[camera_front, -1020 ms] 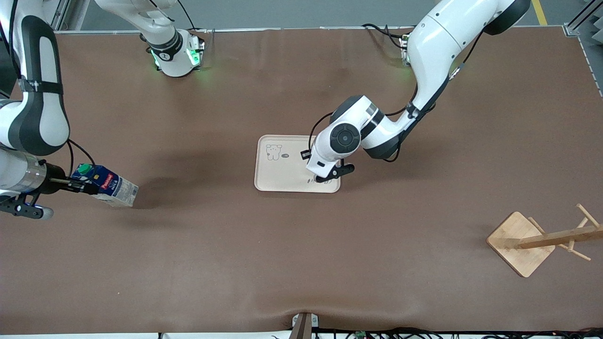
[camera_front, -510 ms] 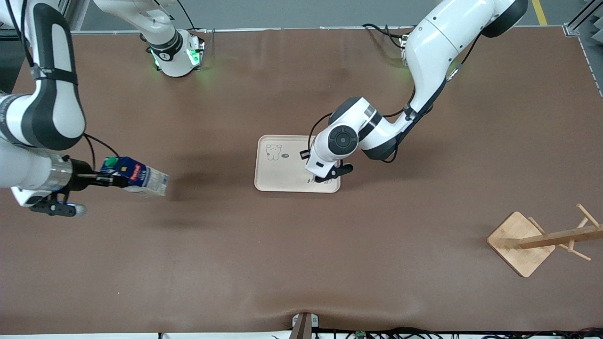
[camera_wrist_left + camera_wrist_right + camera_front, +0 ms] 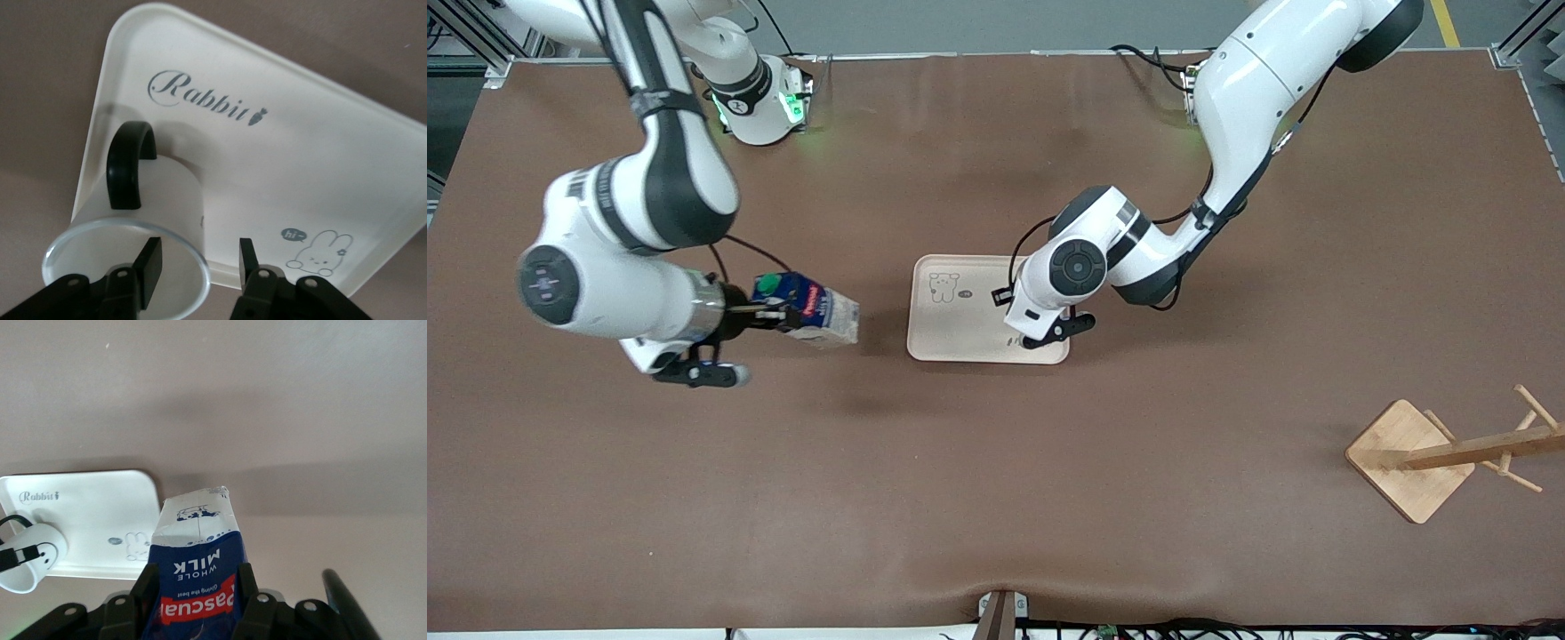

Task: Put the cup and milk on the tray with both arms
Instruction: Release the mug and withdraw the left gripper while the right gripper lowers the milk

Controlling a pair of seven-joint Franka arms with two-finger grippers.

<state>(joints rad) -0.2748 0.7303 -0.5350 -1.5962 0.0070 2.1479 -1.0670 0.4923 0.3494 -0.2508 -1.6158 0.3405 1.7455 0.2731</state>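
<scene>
Two arms work around the tray (image 3: 960,324), which lies flat mid-table. The left gripper (image 3: 197,267) hangs over the tray's corner farthest from the front camera and toward the left arm's end. Its fingers (image 3: 150,261) stand spread, one inside the cup (image 3: 150,213) and one outside, straddling the wall with a gap showing beside it. The cup stands upright on the tray, in that same corner, handle toward the "Rabbit" script. The right gripper (image 3: 778,313) is in the air over bare table (image 3: 996,498), just off the tray's edge toward the right arm's end. Its fingers pinch the milk (image 3: 811,311) near its capped end, the carton tilted, its pale end pointing toward the tray. A wooden rack (image 3: 1432,458) stands well apart from the tray, toward the left arm's end and nearer the camera.
</scene>
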